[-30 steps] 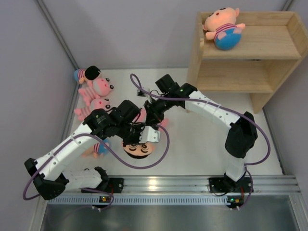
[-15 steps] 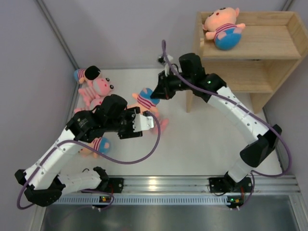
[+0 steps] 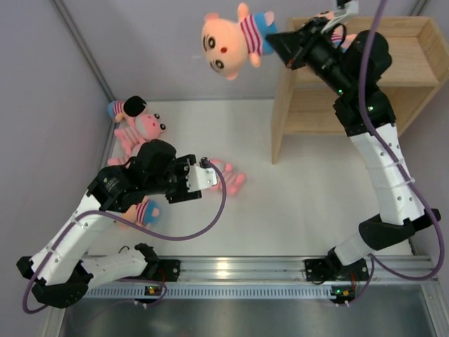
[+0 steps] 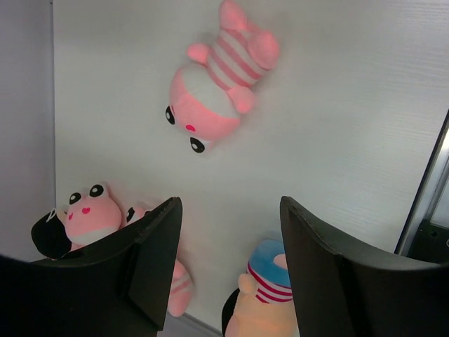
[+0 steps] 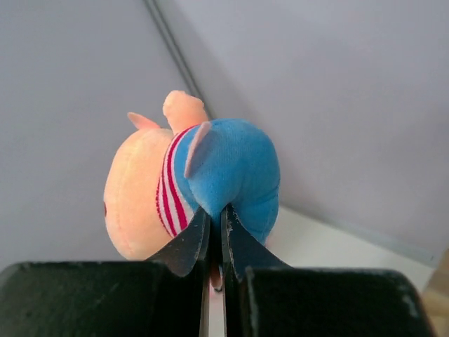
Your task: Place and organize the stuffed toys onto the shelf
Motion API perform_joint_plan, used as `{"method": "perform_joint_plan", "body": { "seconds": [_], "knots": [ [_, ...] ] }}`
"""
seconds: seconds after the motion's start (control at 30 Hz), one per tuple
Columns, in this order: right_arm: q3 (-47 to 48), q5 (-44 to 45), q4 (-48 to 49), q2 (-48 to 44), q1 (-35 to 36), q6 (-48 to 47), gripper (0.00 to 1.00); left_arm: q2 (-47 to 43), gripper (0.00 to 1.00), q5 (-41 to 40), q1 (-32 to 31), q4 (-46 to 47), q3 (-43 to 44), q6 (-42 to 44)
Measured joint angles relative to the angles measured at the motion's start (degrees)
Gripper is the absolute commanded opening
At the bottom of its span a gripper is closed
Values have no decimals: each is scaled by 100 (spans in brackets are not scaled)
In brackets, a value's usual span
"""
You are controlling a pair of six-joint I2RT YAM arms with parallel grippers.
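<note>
My right gripper [image 3: 275, 43] is raised high, left of the wooden shelf [image 3: 414, 67], and is shut on the blue bottom of a peach-faced stuffed toy [image 3: 235, 38]. The right wrist view shows the same toy [image 5: 203, 179] pinched by its blue fabric between the closed fingers of the right gripper [image 5: 217, 221]. My left gripper [image 3: 209, 175] hangs open and empty over the table, beside a pink striped toy [image 3: 230, 180]. Seen from the left wrist, that pink toy [image 4: 221, 91] lies beyond the left gripper [image 4: 230, 210]. My right arm hides most of the shelf top.
Two pink toys [image 3: 142, 132] and a black-haired one [image 3: 127, 107] lie by the left wall. A peach toy with a blue bottom [image 4: 263, 295] lies under my left arm. The shelf's lower tier [image 3: 330, 112] is partly visible. A metal rail [image 3: 280, 267] runs along the near edge.
The left gripper opened and rose a little. The right arm lifted the peach-faced toy from the middle of the table up to shelf-top height.
</note>
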Motion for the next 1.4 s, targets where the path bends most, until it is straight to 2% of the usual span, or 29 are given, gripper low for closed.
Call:
{"method": "perform_joint_plan", "body": {
  "seconds": [0.1, 0.33, 0.47, 0.57, 0.7, 0.83, 0.9, 0.97, 1.07, 1.23, 1.4],
  "knots": [
    [192, 455, 511, -129, -348, 334, 0, 0, 64, 2, 4, 0, -52, 0],
    [116, 1958, 1228, -393, -1690, 1078, 0, 0, 64, 39, 4, 2, -216, 2],
    [-452, 2603, 1484, -656, -2487, 1572, 0, 0, 64, 85, 4, 2, -321, 2],
    [-1045, 3423, 1598, -916, -2964, 1827, 0, 0, 64, 111, 4, 0, -376, 4],
    [-1954, 4365, 1646, -1344, -3211, 2094, 0, 2, 64, 136, 4, 0, -420, 4],
    [-2367, 4704, 1611, -1453, -3244, 2299, 0, 28, 64, 136, 4, 0, -431, 4],
    [-2476, 4704, 1574, -1456, -3244, 2400, 12, 57, 64, 136, 4, 0, -431, 4],
    [-2691, 4677, 1563, -1510, -3244, 2514, 31, 76, 64, 133, 4, 0, -431, 4],
    [-2970, 4564, 1519, -1602, -3244, 2588, 46, 76, 64, 131, 4, 0, -431, 4],
    [-3036, 4030, 1458, -1670, -3241, 2463, 61, 76, 64, 129, 4, 0, -431, 4],
    [-2962, 3484, 1204, -1886, -3244, 1722, 83, 74, 64, 129, 4, 0, -433, 7]
  ]
}}
